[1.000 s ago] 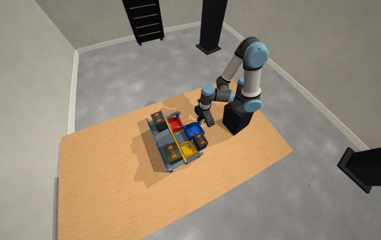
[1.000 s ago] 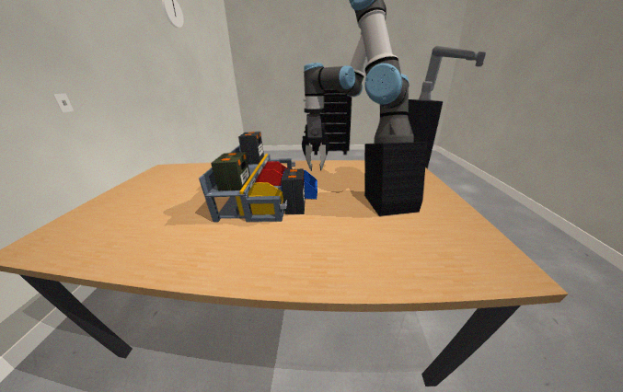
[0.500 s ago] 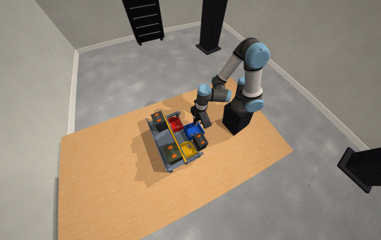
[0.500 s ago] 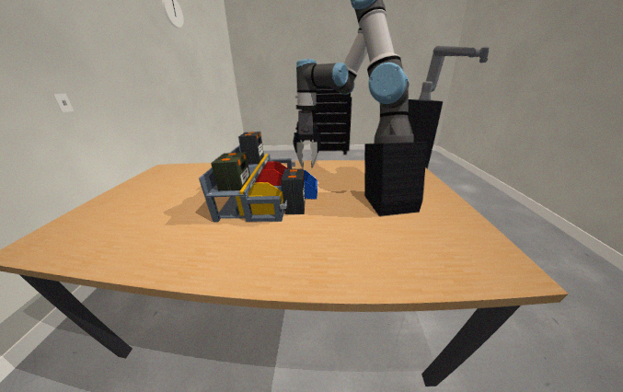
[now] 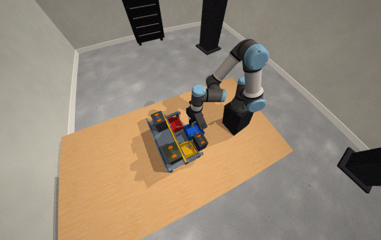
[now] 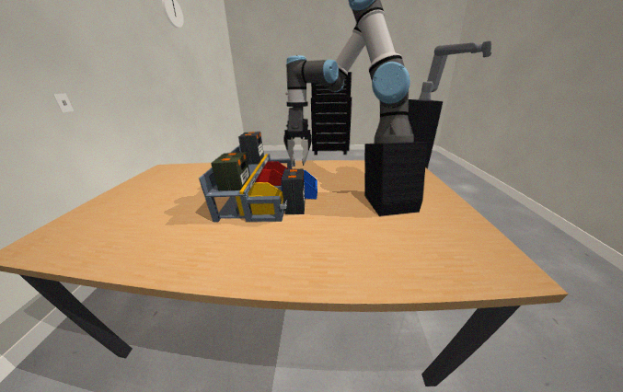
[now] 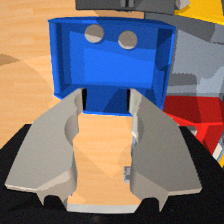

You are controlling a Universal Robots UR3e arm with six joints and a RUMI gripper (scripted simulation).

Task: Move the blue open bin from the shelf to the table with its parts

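The blue open bin stands upright at the front of the grey shelf rack, further out than the red and yellow bins. What bears its underside is hidden. Two round grey parts lie in it, at the end away from my gripper. My gripper is open and empty, its fingers a moderate gap apart, pointing down. In the wrist view the fingertips overlap the bin's near wall; in the exterior view they look above the bin's height.
A dark box stands right beside the blue bin. The red bin and yellow bin sit in the rack. A green box and another dark box are on top. The robot's black base stands on the table.
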